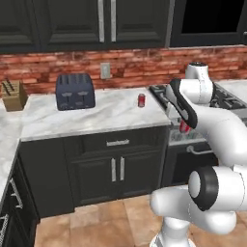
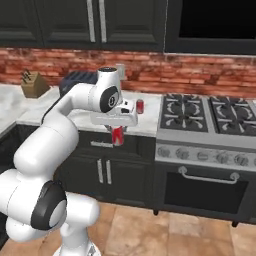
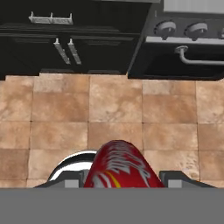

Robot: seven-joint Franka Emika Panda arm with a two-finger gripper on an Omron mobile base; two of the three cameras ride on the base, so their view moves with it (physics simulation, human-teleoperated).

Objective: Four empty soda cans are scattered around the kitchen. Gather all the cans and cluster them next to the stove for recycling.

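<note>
My gripper [image 2: 118, 132] is shut on a red soda can [image 2: 118, 136] with white marking and holds it in the air in front of the counter edge, left of the stove [image 2: 205, 122]. From the left the held can [image 1: 184, 127] peeks out beside my arm, just in front of the stove [image 1: 226, 100]. Looking down along the hand, the can [image 3: 120, 168] sits between my fingertips [image 3: 74, 180] above the tiled floor, with the oven door [image 3: 175, 61] at upper right. A second red can [image 1: 141, 100] [image 2: 140, 106] stands upright on the counter close to the stove's left side.
A dark blue-grey toaster [image 1: 75, 91] and a knife block [image 1: 13, 95] stand on the marble counter [image 1: 111, 113] to the left. Dark cabinets [image 1: 116, 169] lie below the counter, a brick wall behind it, and tiled floor [image 3: 109, 113] under the hand.
</note>
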